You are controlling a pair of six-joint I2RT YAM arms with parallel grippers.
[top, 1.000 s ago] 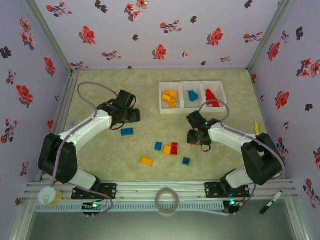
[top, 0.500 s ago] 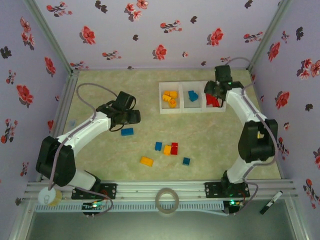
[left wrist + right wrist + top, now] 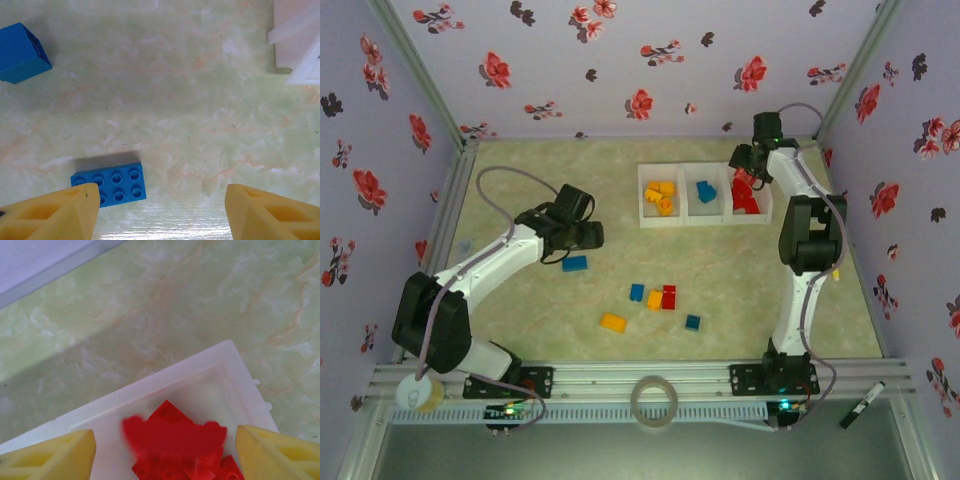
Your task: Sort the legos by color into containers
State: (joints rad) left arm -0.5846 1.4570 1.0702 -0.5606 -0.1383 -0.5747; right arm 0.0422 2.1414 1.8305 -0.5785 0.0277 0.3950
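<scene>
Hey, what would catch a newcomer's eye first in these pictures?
The white tray at the far right, its three compartments holding orange-yellow, blue and red bricks, with the right claw open over the red pile. Next, loose bricks in the middle, and the left claw open by a blue brick.

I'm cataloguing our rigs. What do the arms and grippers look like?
The left arm and right arm have white links, black joints and a looping grey cable. The left gripper and right gripper have yellow, wedge-shaped fingers with hollow cut-outs.
</scene>
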